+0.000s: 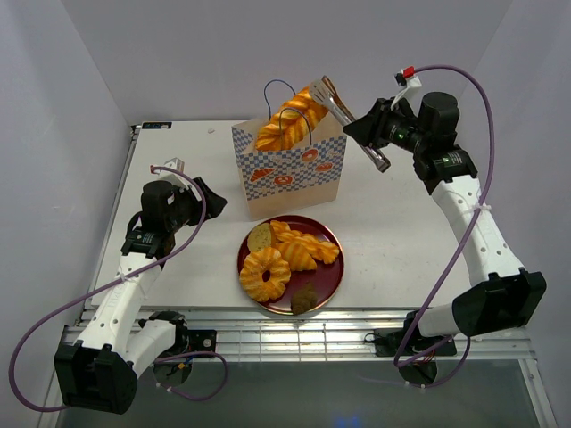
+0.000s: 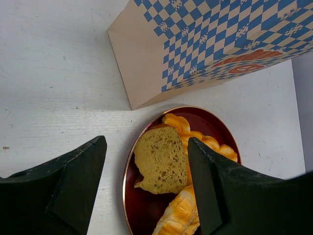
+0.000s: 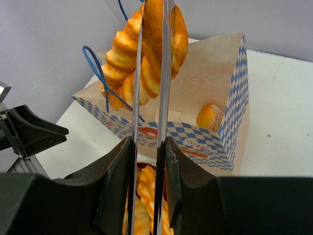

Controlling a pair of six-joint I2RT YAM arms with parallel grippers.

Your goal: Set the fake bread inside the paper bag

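Note:
The paper bag (image 1: 290,174) stands open behind a dark red plate (image 1: 332,267). My right gripper (image 1: 375,129) is shut on metal tongs (image 1: 352,125), which pinch a long braided twist (image 1: 290,120) over the bag's mouth, its lower end inside. In the right wrist view the tongs (image 3: 164,73) clamp the twist (image 3: 124,58), and a small round bun (image 3: 211,116) lies in the bag (image 3: 230,98). The plate holds a ring pastry (image 1: 265,274), croissant shapes (image 1: 303,250) and a tan slice (image 1: 260,236). My left gripper (image 1: 210,201) is open and empty, off to the left of the plate.
A dark brown piece (image 1: 306,299) lies at the plate's front edge. The bag's blue cord handles (image 1: 278,86) stick up beside the twist. The bag's corner (image 2: 132,73) stands just beyond the plate rim (image 2: 128,171) in the left wrist view. White walls enclose the table.

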